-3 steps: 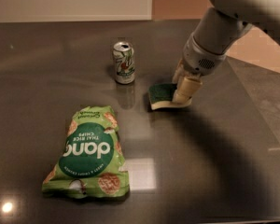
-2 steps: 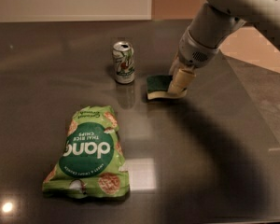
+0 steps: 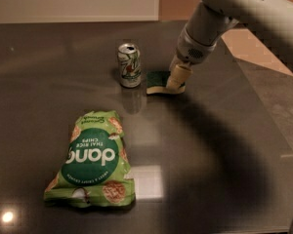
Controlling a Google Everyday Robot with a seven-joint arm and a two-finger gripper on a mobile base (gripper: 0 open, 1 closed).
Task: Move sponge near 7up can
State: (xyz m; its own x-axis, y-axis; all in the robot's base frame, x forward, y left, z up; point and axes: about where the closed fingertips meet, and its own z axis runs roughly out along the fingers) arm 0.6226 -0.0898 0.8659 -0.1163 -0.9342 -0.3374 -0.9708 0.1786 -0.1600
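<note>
Directly beneath claw (image 3: 178, 78), sponge (image 3: 158, 80), just beside 7up can (image 3: 129, 65)

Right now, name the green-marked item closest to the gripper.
The sponge, right at the gripper; the 7up can stands beside it, the chip bag lies far off.

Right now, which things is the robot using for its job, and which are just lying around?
For the job:
- sponge, right of the can
- 7up can, standing upright
- gripper, down at the sponge's right end

Just lying about:
- green chip bag, flat on the dark table, nearer the camera
</note>
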